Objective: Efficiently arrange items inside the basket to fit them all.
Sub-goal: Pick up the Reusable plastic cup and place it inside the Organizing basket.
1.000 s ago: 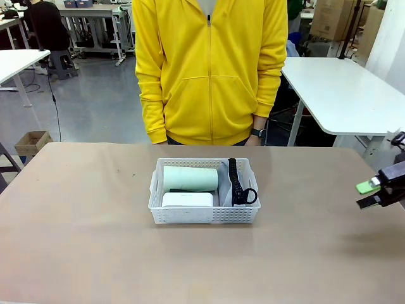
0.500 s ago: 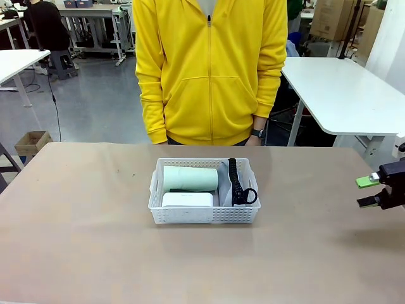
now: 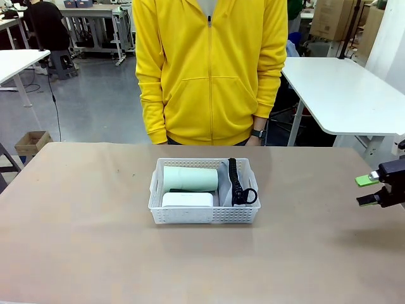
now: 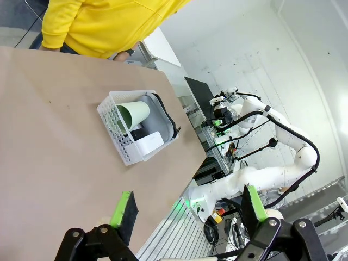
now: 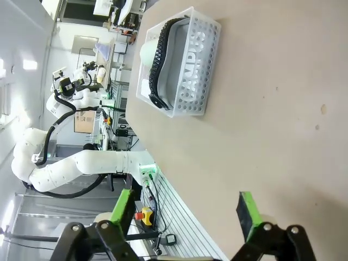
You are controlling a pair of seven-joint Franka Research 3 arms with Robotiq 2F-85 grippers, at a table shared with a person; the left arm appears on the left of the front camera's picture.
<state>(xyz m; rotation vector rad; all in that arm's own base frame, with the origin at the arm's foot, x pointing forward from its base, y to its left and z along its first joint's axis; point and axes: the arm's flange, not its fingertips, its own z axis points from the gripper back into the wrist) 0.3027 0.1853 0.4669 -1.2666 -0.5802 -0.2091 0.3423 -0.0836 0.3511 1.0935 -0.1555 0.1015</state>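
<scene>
Four items sit packed in the basket (image 3: 204, 213) at the middle of the table (image 3: 76, 240), well to the left of the right gripper (image 3: 368, 190), which hovers above the table's right edge with its jaws spread and nothing between them. Inside, the green cup (image 3: 190, 178) lies on its side toward the person (image 3: 209, 69), the white box (image 3: 187, 200) rests just in front of it, and the grey pouch (image 3: 224, 190) with its black strap (image 3: 237, 182) fills the side nearest that gripper. A dark object under the cup is too hidden to identify. From the left wrist, the left gripper (image 4: 187, 209) is released and empty, its green pads (image 4: 123, 209) wide apart, with the basket (image 4: 126, 145) well ahead of it.
</scene>
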